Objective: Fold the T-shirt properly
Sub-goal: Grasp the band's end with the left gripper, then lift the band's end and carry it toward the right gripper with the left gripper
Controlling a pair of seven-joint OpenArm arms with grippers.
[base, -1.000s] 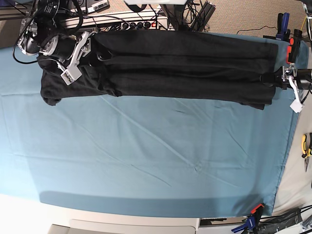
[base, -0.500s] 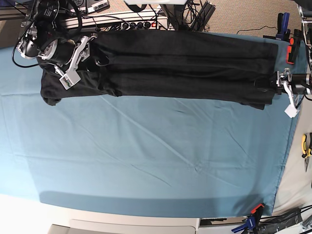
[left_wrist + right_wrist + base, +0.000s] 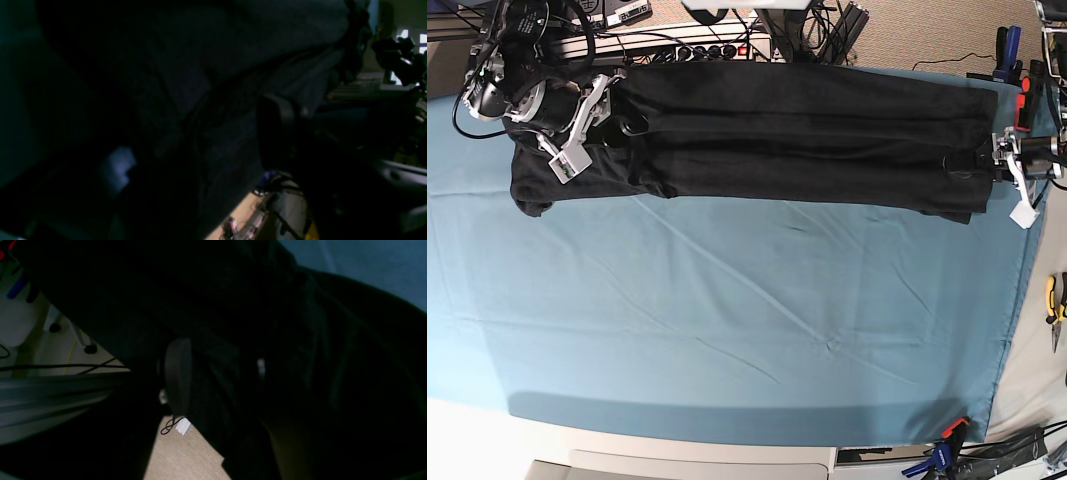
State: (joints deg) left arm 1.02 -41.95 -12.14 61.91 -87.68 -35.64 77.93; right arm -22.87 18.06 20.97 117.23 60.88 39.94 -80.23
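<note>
left arm: my left gripper (image 3: 967, 163) low at far edge, jaws part-spread
right arm: my right gripper (image 3: 622, 125) raised, jaws part-spread

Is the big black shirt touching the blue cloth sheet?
Touching. The base view shows the dark charcoal T-shirt lying flat on the teal-blue cloth sheet, with no gap along its lower edge.
</note>
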